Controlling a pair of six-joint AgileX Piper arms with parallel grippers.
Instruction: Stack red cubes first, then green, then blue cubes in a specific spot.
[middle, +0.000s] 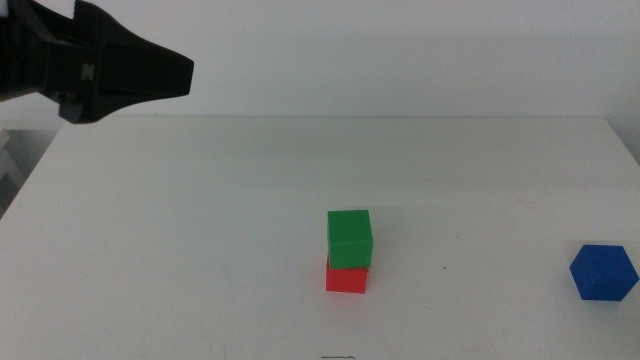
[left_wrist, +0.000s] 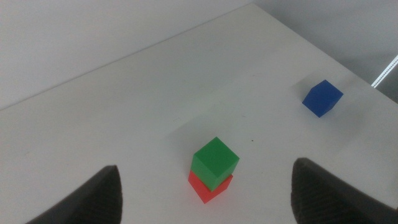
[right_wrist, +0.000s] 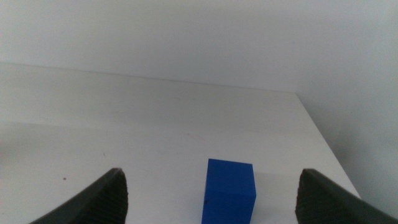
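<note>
The green cube (middle: 349, 238) sits on top of the red cube (middle: 346, 279) at the table's middle front; the stack also shows in the left wrist view, green (left_wrist: 215, 161) over red (left_wrist: 207, 187). The blue cube (middle: 604, 272) lies alone on the white tabletop at the far right front, and also shows in the left wrist view (left_wrist: 322, 98). My left gripper (middle: 175, 75) hangs high at the back left, open and empty, well away from the stack. My right gripper is out of the middle view; its fingers (right_wrist: 106, 199) stand wide apart and empty, with the blue cube (right_wrist: 230, 190) ahead between them.
The white table (middle: 200, 230) has its right edge close behind the blue cube (right_wrist: 323, 143). A plain white wall stands behind the table's back edge.
</note>
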